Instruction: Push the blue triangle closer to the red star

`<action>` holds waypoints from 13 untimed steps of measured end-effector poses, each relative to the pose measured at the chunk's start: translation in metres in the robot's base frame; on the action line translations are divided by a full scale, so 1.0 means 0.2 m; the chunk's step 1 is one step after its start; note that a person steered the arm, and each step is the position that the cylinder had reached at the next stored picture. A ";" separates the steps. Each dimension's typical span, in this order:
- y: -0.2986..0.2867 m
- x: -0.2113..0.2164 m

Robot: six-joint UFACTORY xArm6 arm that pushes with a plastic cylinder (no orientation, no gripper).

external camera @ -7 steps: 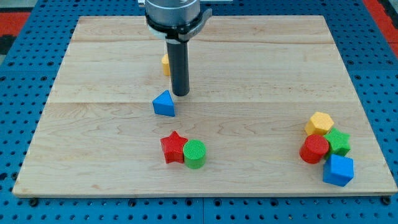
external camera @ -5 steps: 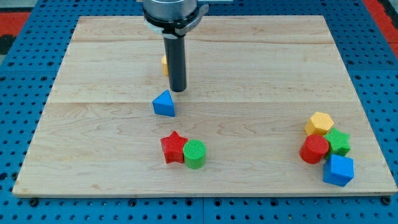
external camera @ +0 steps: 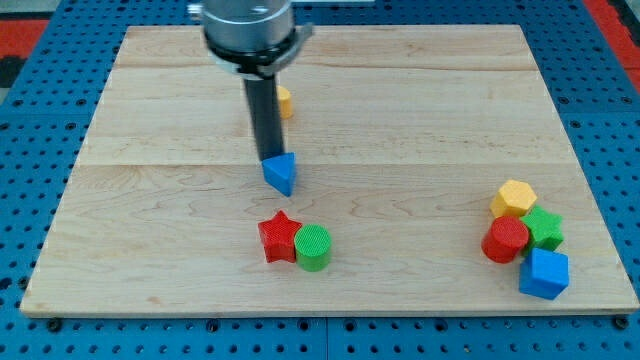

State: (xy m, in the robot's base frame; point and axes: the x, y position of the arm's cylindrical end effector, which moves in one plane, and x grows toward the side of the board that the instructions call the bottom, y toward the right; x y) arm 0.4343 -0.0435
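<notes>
Contact is made at the view's upper-left edge of the blue triangle (external camera: 281,173); my tip (external camera: 267,157) sits right against that block, on the side away from the red star (external camera: 279,237), so the rod is placed to drive it toward the view's bottom; there are no fingers on this rig, only a straight dark rod, so nothing is open, closed or held, and the tip merely presses. Blue triangle lies near the board's middle, a little to the view's left, above the red star with a strip of bare wood between them; the two are near but plainly apart. Red star rests toward the view's bottom, touching a green cylinder (external camera: 313,247) on its right. As I judge it, the task is partly along: the pusher is engaged and lined up roughly over the star, yet the gap is not closed; what remains is a short shove toward the view's bottom, kept slightly leftward-neutral so the triangle does not slip off the rod's round end or swing past the star onto the cylinder. A yellow block (external camera: 284,101) peeks out behind the rod near the view's top; its shape is mostly hidden. At the view's right, well apart, sits a cluster: yellow hexagon (external camera: 513,198), green star (external camera: 545,227), red cylinder (external camera: 505,240), blue block (external camera: 544,273); none bears on this push. All rest on the wooden board (external camera: 400,110).
</notes>
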 end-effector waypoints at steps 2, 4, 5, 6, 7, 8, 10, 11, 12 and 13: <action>0.04 0.00; -0.09 0.05; -0.10 0.05; -0.08 0.05; 0.01 0.03; 0.01 0.03; 0.05 0.16; 0.06 0.21; 0.06 0.21; 0.06 0.26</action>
State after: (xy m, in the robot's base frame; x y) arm 0.4854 -0.0315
